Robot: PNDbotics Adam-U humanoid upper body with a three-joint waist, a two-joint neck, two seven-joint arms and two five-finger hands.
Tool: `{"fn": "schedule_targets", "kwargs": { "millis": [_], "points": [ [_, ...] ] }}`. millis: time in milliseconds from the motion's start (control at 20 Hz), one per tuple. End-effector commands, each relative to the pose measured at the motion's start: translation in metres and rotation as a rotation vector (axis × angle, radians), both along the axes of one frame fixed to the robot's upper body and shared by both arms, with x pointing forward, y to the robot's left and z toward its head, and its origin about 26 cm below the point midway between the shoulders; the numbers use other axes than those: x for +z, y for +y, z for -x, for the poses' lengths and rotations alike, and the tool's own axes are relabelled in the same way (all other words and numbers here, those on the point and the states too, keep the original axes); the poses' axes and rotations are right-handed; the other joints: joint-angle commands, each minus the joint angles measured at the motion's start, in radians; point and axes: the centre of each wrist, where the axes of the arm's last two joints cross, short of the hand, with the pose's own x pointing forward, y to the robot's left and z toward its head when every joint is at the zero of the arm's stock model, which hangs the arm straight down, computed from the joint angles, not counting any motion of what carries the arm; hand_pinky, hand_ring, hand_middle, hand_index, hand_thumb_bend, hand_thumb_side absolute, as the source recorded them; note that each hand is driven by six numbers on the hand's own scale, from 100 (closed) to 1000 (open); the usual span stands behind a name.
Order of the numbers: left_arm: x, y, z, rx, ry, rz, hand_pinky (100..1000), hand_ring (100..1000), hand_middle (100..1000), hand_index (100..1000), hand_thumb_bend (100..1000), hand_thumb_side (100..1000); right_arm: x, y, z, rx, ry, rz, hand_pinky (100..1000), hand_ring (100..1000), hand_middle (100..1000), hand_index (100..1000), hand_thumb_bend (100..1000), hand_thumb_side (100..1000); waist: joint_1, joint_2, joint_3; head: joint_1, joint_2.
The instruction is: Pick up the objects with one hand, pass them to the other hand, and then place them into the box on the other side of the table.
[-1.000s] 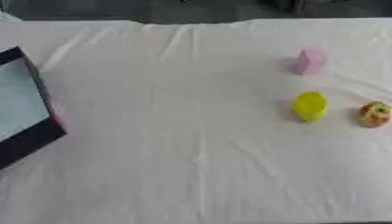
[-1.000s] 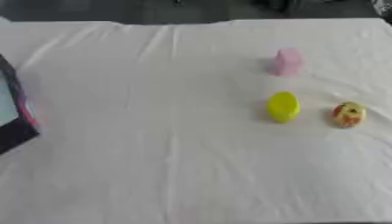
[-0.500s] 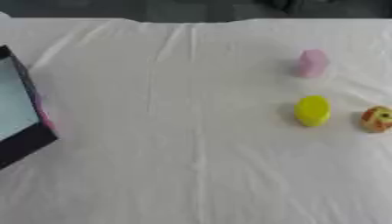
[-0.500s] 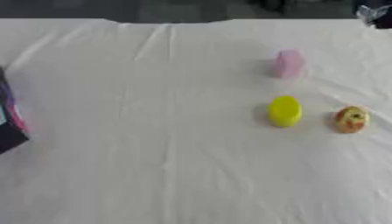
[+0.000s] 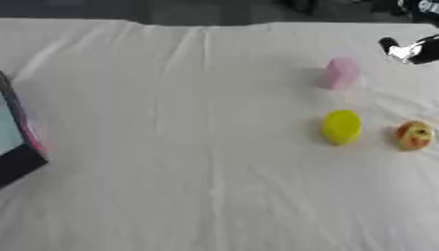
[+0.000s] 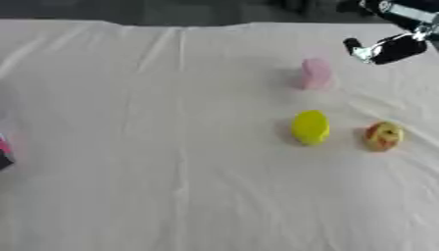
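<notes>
Objects: pink block (image 5: 340, 72) at upper right of frame; yellow rounded item (image 5: 341, 126) below it, right of centre; red-yellow fruit-like item (image 5: 414, 136) near right edge, just beside yellow one. All three apart, resting on white cloth (image 5: 188, 147). Box (image 5: 17, 147) at left edge, dark rim, pale inside. Right hand (image 6: 383, 49) enters upper right corner, above cloth, near pink block, not touching; finger state cannot be told. Left hand not visible.

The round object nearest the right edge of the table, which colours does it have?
The round object is yellow with red-orange patches, best seen in the left eye view.
</notes>
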Motion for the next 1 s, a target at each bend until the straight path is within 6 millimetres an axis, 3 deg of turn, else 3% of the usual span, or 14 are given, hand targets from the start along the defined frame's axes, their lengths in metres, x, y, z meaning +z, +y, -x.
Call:
{"fn": "schedule_targets", "kwargs": {
  "millis": [50,400,750,1000],
  "points": [
    [0.014,0.004,0.001,-0.003,-0.034,-0.041,872,868,933,876,376,697,0.023,-0.001,0.007,0.023,0.004,0.143,990,1000,926,976,100,222,0.003,-0.015,-0.001,-0.004,-0.016],
    [0.013,0.002,0.000,-0.012,-0.027,-0.047,873,867,933,876,374,701,0.030,-0.004,0.006,0.110,0.043,0.269,982,1000,900,963,100,252,0.004,-0.012,0.001,0.002,-0.018],
    [0.010,0.002,0.001,-0.014,-0.019,-0.049,873,867,933,875,371,704,0.039,-0.013,0.008,0.070,0.061,0.328,981,1000,873,978,296,312,0.002,-0.008,0.013,-0.007,-0.017],
    [0.011,0.000,0.000,-0.022,-0.021,-0.047,874,867,934,875,371,707,0.039,-0.017,0.006,0.027,0.026,0.335,986,1000,871,981,337,312,0.000,0.004,0.023,-0.032,-0.026]
  ]
}}
